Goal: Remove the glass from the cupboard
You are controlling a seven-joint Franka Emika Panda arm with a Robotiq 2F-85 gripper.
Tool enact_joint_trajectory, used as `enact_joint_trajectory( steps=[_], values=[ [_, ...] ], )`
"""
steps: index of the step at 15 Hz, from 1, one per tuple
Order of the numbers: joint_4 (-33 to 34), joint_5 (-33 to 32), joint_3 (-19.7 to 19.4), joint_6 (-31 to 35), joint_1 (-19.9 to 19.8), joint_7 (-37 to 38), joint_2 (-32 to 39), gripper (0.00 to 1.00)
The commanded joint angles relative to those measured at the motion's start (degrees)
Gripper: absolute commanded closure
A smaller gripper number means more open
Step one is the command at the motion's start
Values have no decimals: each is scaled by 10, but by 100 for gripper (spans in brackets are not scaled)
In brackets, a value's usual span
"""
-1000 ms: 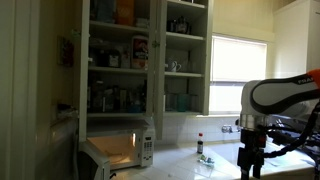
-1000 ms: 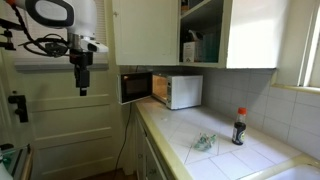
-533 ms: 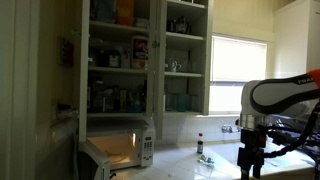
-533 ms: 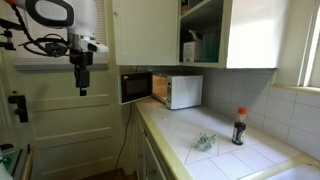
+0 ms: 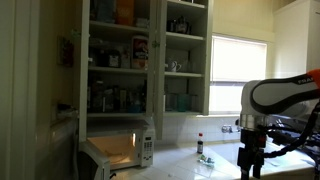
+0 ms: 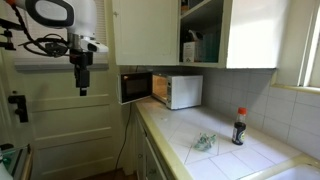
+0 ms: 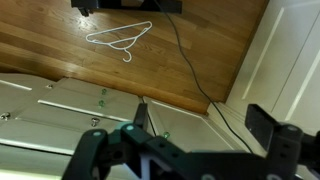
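No change in the last second: arm parked, nothing in the scene has shifted. Gripper (image 6: 82, 90) hangs point-down over the floor, well off the counter (image 6: 255, 160), at 9 o'clock from the microwave (image 6: 183, 91). In the wrist view the jaws are spread wide and empty, so the claw is released; below it I see only floorboards (image 7: 60, 45) and a white hanger (image 7: 118, 38). The glass (image 6: 204, 142) seems to be the pale greenish translucent thing on the counter, near the bottle (image 6: 238, 126) at its 8 o'clock. It's too small for me to say whether it's upright or tipped. The cupboard (image 5: 161, 60) is open, shelves still crowded, at 12 o'clock above the microwave. There are pale bluish items on its lower shelf, so I can't rule out that the target is still in there. My read: if the counter object is the glass, the removal is done and the arm has backed off. If not, nothing has started and the whole reach is still ahead.
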Motion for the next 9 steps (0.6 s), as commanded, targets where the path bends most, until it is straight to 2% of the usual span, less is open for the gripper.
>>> enact_joint_trajectory(
  steps=[1,9],
  values=[
    [1,5,7,-2,-8,-5,1,0],
    [1,5,7,-2,-8,-5,1,0]
  ],
)
